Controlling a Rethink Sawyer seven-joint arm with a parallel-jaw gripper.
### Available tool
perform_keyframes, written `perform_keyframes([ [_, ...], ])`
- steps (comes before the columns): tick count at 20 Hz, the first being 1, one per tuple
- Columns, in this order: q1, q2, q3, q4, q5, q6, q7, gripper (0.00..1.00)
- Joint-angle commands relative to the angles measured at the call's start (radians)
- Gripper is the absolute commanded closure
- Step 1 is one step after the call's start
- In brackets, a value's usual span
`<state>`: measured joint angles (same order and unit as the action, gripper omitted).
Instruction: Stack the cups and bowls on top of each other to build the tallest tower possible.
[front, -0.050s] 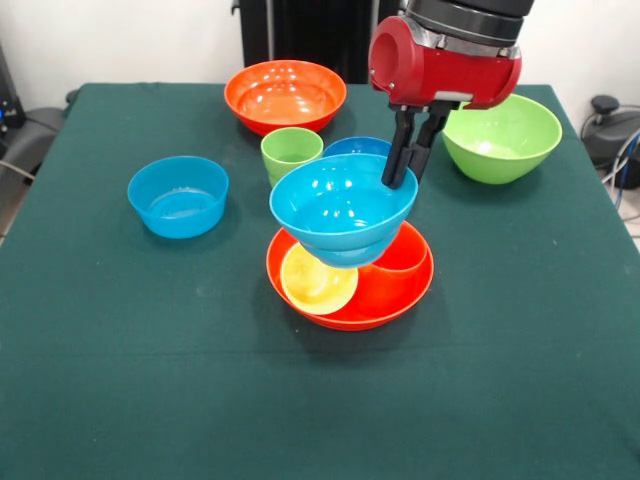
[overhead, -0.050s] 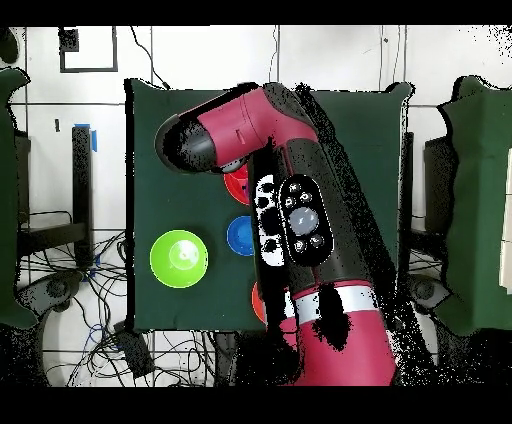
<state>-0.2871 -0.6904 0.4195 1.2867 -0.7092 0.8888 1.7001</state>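
Pinching the far rim of a light blue bowl, the gripper holds it tilted above an orange bowl — that one carries a yellow cup lying on its side. Just behind stand a green cup and a dark blue bowl; a second light blue bowl, another orange bowl and a lime bowl sit apart on the table.

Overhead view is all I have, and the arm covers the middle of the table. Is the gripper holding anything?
Observer: Yes. The gripper pinches the rim of a light blue bowl, one finger inside, one outside.
Operator: What is under it?
Observer: An orange bowl with a yellow cup and an orange cup inside it.
Operator: Any spare of that blue?
Observer: A second light blue bowl stands alone on the cloth, apart from the rest.
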Motion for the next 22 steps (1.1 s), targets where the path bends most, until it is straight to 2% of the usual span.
perform_keyframes([
  [1, 0.026, 0.036, 0.0, 0.028, -0.035, -0.047, -0.04, 1.0],
  [13, 0.026, 0.038, 0.0, 0.032, -0.034, -0.064, -0.027, 1.0],
  [22, 0.015, 0.061, 0.014, 0.017, 0.007, 0.017, -0.067, 1.0],
])
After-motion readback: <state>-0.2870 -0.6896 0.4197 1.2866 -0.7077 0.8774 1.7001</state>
